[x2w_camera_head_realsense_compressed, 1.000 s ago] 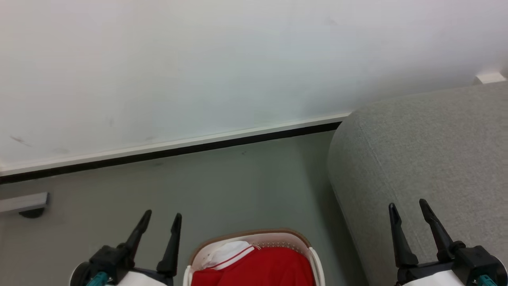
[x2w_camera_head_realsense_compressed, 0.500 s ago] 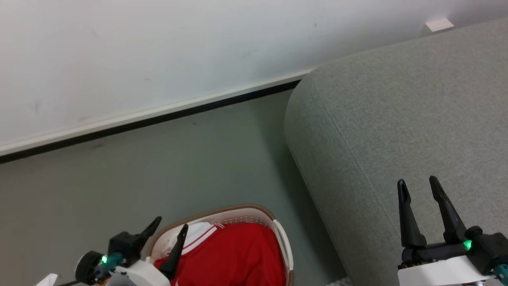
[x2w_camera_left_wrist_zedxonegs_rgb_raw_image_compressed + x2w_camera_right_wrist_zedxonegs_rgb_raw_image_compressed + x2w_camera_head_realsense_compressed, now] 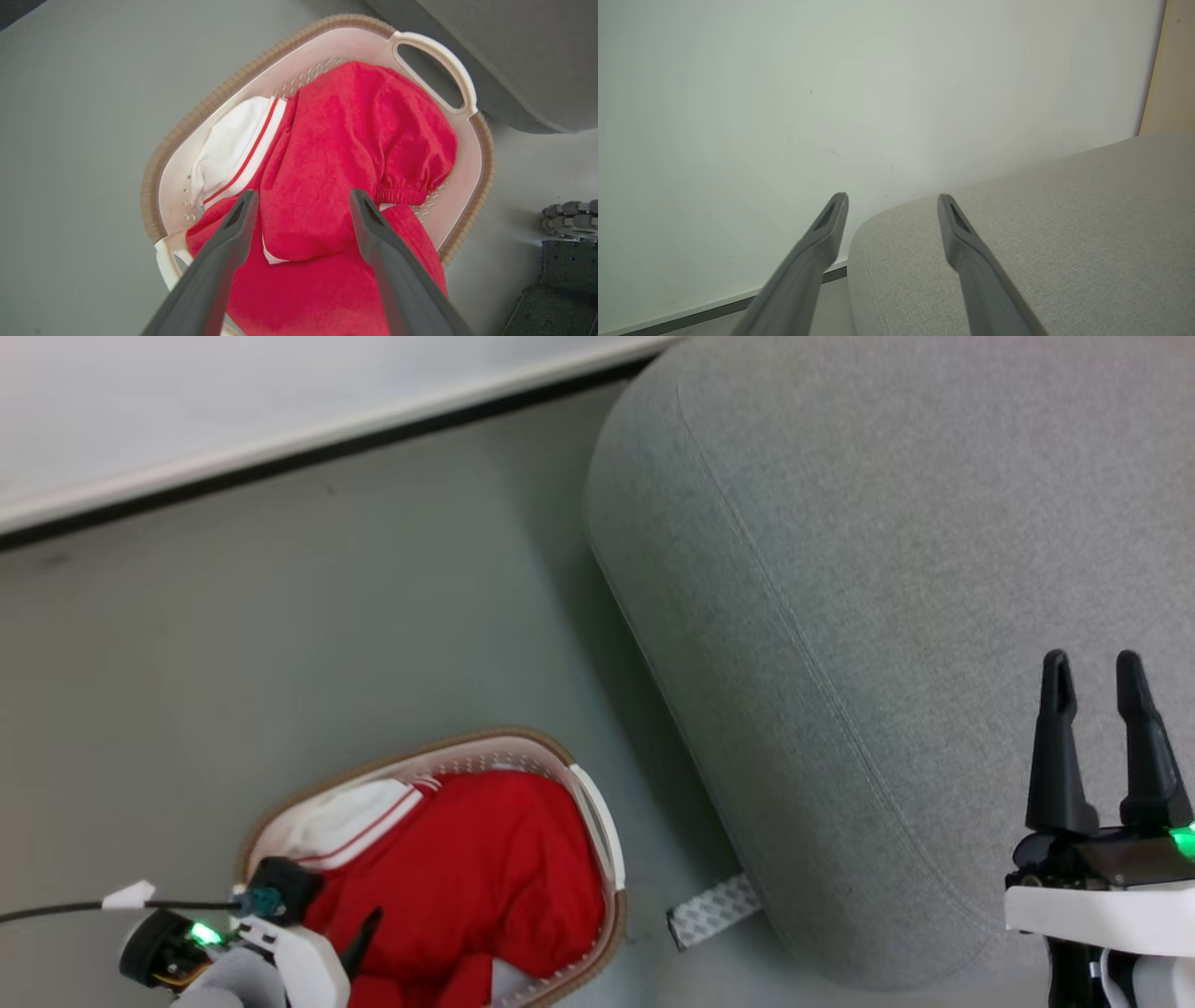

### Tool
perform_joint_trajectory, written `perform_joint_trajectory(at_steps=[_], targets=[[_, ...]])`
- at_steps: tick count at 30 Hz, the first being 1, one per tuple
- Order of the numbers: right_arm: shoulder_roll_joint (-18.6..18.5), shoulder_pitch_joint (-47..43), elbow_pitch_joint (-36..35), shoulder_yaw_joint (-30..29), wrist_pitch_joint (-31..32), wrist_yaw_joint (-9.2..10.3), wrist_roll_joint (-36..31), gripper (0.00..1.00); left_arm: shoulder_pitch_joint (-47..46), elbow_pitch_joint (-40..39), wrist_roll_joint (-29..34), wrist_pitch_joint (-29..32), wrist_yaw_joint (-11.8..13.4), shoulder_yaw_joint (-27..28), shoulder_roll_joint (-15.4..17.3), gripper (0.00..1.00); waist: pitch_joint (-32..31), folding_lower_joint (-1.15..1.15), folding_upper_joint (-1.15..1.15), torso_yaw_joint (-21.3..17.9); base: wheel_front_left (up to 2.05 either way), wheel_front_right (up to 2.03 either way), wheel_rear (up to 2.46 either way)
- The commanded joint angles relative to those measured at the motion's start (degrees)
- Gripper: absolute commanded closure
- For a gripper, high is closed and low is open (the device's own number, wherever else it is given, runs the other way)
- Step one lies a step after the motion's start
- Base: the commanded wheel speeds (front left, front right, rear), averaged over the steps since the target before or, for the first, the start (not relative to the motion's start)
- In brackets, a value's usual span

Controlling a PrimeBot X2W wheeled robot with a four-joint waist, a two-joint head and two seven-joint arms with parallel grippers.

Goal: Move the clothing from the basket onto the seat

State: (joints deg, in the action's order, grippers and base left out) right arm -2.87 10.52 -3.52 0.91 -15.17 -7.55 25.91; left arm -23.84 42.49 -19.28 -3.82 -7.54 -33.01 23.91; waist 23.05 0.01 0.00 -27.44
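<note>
Clothing, bright red with a white collar edged by a red stripe, lies heaped in the basket and fills most of it. A gathered cuff shows at one side of the heap. The basket's brown rim and one white side handle are plain in the left wrist view. It stands on the grey floor, just beside the rounded corner of the seat but apart from it.

The left gripper hangs over the near end of the basket with its fingers spread apart, a raised fold of red fabric lying between them in the wrist view. Whether the tips touch the cloth cannot be told.

The right gripper is well apart from the basket, above the seat's top surface, with its fingers also apart and nothing between them. A seam line runs along the seat's grey woven cover. A small patterned strip sticks out on the floor at the seat's foot, between seat and basket. Beyond lies a pale wall with a dark line along its base.
</note>
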Motion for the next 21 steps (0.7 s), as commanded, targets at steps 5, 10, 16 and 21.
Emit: perform_joint_trajectory(at_steps=[5, 10, 16, 21], targets=[[0.0, 1.9, -2.2, -1.0, 0.0, 0.12, 3.2, 0.00, -4.0, 2.7, -1.6, 3.5, 0.1, -7.0, 3.6, 0.00, 6.8, -0.01, 0.00, -3.0, 0.00, 0.00, 0.00], [0.0, 2.5, -3.7, -0.7, 0.0, 0.12, 5.5, 0.00, -7.9, 4.6, -1.6, 7.0, 0.1, -11.9, 6.6, 0.00, 10.8, -0.01, 0.00, -4.7, 0.00, 0.00, 0.00], [-0.1, 1.4, -5.4, -1.3, 0.0, 0.12, 7.4, 0.00, -12.4, 6.2, -2.9, 13.7, 0.1, -18.0, 7.7, 0.00, 14.3, -0.01, 0.00, -4.7, 0.00, 0.00, 0.00], [-0.1, 0.3, -6.3, -1.6, 0.0, 0.12, 8.5, 0.00, -16.1, 5.9, -3.3, 14.5, 0.1, -22.5, 7.3, 0.00, 16.2, -0.01, 0.00, -4.6, 0.02, 0.02, 0.02]])
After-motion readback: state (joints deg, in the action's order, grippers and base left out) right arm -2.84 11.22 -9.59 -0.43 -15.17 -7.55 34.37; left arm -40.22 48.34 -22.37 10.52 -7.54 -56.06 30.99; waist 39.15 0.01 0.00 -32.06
